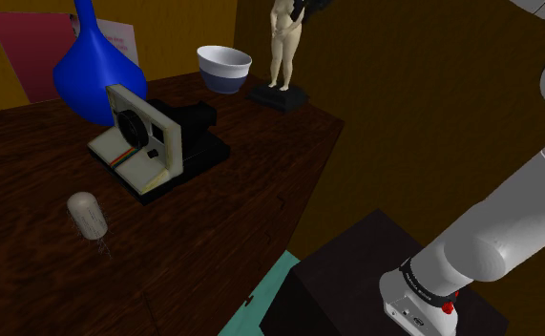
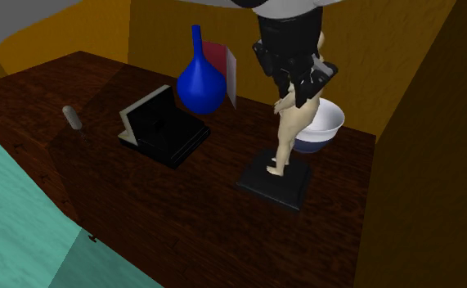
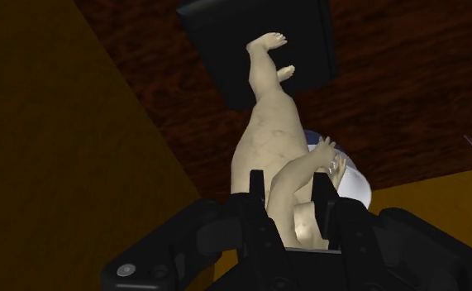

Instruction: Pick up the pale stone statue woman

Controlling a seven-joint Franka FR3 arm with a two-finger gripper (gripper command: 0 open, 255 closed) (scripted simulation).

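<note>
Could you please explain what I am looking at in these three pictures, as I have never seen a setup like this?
This is a simulated white robot arm on a black box stand, ending in a black two-finger gripper. One picture looks over the arm's shoulder, one is taken from another side of the dark wooden table, and one comes from a camera on the hand itself. On the table are a blue vase, an instant camera, a white bowl, a small grey bulb-like object and a pale statue of a woman on a black base. The gripper's fingers are closed on the statue's upper body, and its base appears to rest on the table.
</note>
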